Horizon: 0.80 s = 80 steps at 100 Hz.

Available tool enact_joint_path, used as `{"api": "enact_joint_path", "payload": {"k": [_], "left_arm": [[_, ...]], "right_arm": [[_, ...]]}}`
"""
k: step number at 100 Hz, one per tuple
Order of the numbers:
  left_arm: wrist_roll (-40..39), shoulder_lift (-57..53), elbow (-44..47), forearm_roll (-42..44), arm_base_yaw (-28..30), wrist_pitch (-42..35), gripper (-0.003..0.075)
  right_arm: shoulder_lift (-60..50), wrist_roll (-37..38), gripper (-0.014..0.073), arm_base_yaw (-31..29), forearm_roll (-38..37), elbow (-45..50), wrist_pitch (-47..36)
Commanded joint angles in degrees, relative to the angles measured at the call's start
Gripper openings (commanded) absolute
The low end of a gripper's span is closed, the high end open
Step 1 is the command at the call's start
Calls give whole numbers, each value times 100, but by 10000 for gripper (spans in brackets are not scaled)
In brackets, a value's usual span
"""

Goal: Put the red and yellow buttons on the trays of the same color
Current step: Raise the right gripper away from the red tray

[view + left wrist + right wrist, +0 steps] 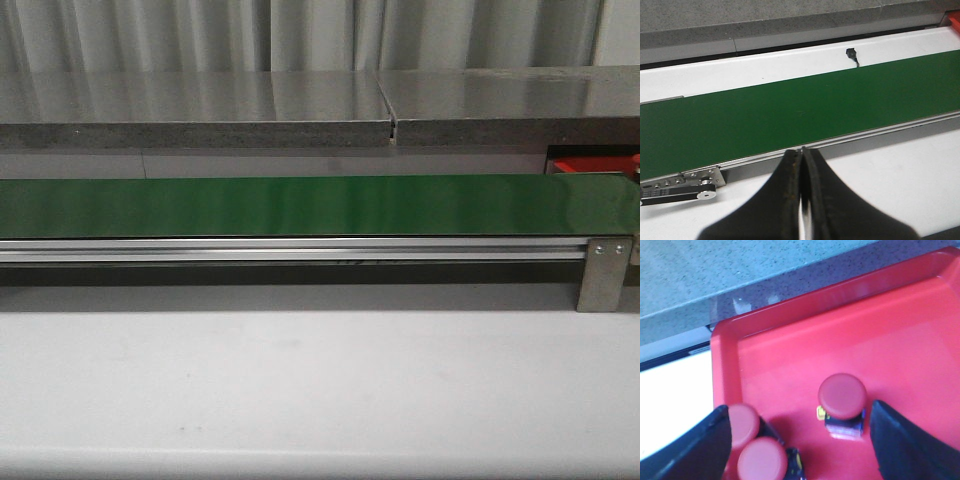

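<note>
The right gripper (799,440) is hanging wide open over the red tray (900,335), its fingers straddling a red button (842,396) that is sitting upright on the tray floor, with two more red buttons (757,452) crowding against one finger. These look like light, rigid plastic pieces with smooth domed caps, so I'd pinch the squarer body below. The left gripper (801,195) is pressed closed, empty, near the bare green conveyor belt (790,115).
</note>
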Motion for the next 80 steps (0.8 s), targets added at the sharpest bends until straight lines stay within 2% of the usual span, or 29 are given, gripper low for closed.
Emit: {"api": "enact_joint_path", "payload": {"k": [1,7,20,28,38,80], "left_arm": [[-46,2,-155,-118,-40,-381,-20],[-46,2,-155,-118,-40,-381,-20],[-46,2,-155,-118,-40,-381,-20],[-46,2,-155,-118,-40,-381,-20],[-46,2,-155,-118,-40,-381,-20],[-46,2,-155,-118,-40,-381,-20]], "right_arm": [[-637,-208,505,113,9,160,-144],[-812,-382,428,203,3,342,-136],[-1269,-458,148,488,8,806,-114],[-1584,-458,24,679,8,1051,-108],[-1918,-464,-76,928,8,1310,-107],[-3477,-578,-76,1975,2,2309,97]]}}
